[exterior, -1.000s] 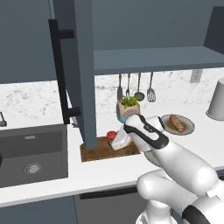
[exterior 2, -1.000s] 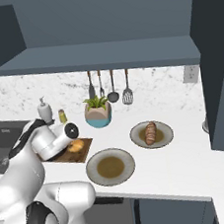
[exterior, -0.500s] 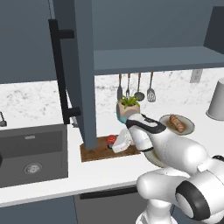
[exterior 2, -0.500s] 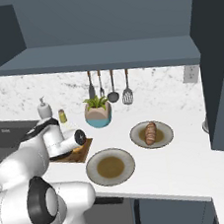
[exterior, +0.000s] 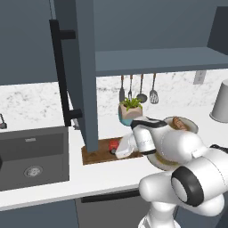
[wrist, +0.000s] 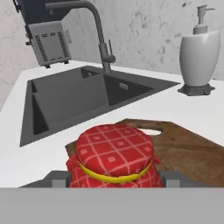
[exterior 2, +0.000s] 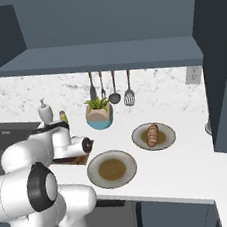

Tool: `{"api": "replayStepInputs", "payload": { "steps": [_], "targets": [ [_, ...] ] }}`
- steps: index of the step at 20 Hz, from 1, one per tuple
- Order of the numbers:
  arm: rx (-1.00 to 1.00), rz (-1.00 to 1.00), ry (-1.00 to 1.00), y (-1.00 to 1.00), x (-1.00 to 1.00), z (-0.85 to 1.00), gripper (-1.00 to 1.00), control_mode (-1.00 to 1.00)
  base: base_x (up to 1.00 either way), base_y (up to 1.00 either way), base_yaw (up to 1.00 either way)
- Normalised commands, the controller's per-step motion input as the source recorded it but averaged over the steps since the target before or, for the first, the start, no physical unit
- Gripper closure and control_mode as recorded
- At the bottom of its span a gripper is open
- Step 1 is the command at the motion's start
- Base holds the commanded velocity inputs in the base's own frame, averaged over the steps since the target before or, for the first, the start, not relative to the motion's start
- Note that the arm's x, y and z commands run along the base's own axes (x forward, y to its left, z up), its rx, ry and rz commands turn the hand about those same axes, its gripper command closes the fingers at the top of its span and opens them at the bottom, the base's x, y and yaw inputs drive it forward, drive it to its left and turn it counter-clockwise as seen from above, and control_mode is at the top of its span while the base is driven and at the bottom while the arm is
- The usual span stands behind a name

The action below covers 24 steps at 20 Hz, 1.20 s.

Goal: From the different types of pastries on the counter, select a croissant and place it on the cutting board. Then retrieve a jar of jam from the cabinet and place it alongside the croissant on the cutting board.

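Jar of jam (wrist: 114, 155): lower half cut by bottom of hand view; in left base view only a red bit (exterior: 113, 145) shows past the arm. Tool (wrist: 114, 178): fingertips (wrist: 57, 177) barely visible flanking the jar, contact unclear. Cutting board (exterior: 95, 153): right part hidden behind the arm in left base view; only a dark sliver (exterior 2: 76, 161) in right base view. Croissant hidden. Cabinet door (exterior: 82, 71) covers the board's back-left corner and the wall behind it. Sink (exterior: 31, 158) cut by left edge. Nearer plate (exterior: 156, 161) mostly behind the arm.
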Motion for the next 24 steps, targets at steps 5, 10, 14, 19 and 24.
{"api": "replayStepInputs", "payload": {
  "steps": [5,10,14,19,24],
  "targets": [
    [0.02,0.00,0.00,0.00,0.03,-0.14,-1.00,-1.00,0.00,0.00,0.00],
    [0.00,0.00,-0.02,0.00,0.06,-0.12,-1.00,-1.00,0.00,0.00,0.00],
    [0.03,0.00,-0.01,-0.02,0.00,-0.01,-1.00,-1.00,0.00,0.00,0.00],
    [0.12,0.00,0.00,-0.01,-0.04,0.46,-1.00,-1.00,0.00,0.00,0.00],
    [0.09,0.00,0.00,0.00,-0.25,0.53,-1.00,-1.00,0.00,0.00,0.00]
  ]
}}
